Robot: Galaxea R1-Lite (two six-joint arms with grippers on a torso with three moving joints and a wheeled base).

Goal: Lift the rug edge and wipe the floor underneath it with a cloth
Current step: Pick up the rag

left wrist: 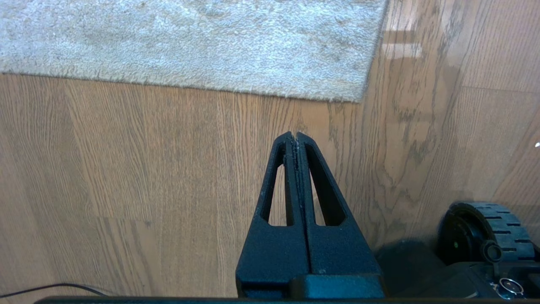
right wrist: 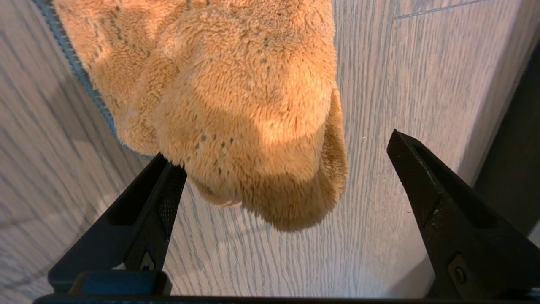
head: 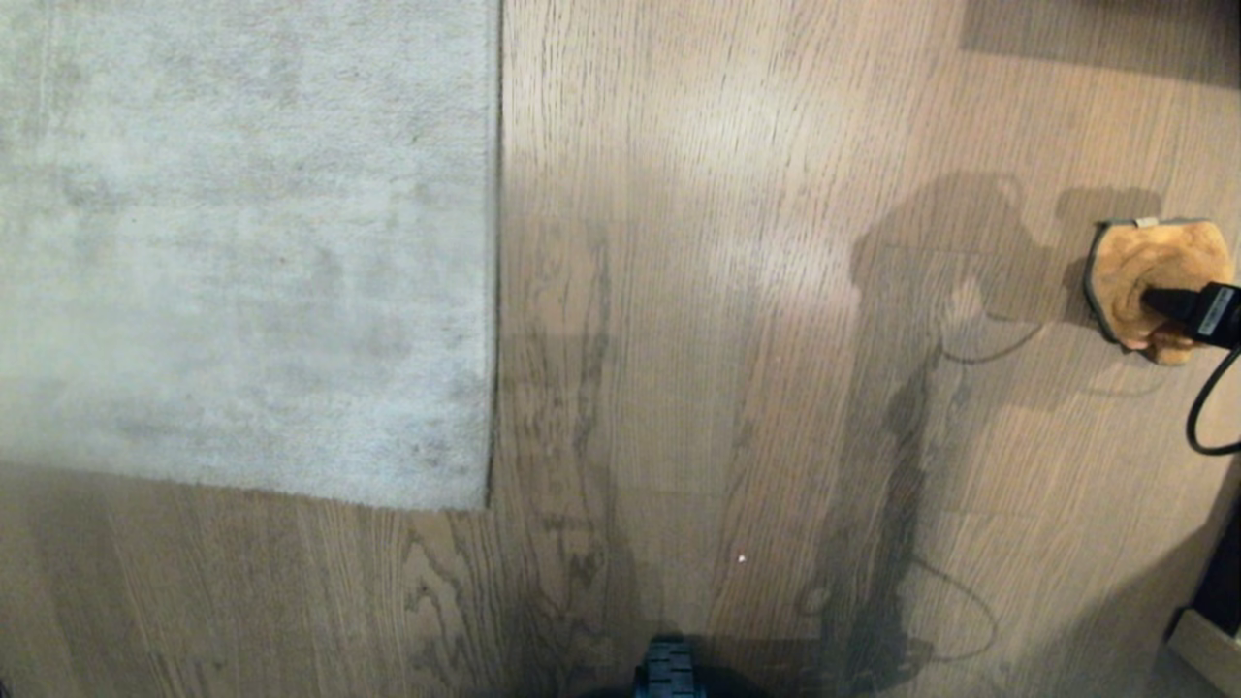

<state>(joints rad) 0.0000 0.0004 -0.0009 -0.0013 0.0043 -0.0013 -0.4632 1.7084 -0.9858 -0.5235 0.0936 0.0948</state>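
The pale grey rug (head: 242,242) lies flat at the left, its straight rug edge (head: 493,291) ending in a square corner (head: 485,504). Brown wood floor (head: 727,339) fills the remaining space. The orange-yellow cloth (head: 1149,276) lies bunched on the floor at the far right. My right gripper (right wrist: 278,145) is open above it, its jaws set wide on either side of the cloth's (right wrist: 236,105) near bulge without closing on it. One black finger (head: 1178,302) shows over the cloth. My left gripper (left wrist: 294,135) is shut and empty, parked over bare floor short of the rug corner (left wrist: 363,99).
A black cable (head: 1202,417) loops off the right arm at the right border. The robot's wheel (head: 667,669) sits at the bottom centre, and shows again (left wrist: 485,228) beside the left gripper. Dark furniture (head: 1224,582) and a pale block (head: 1202,645) stand at the lower right.
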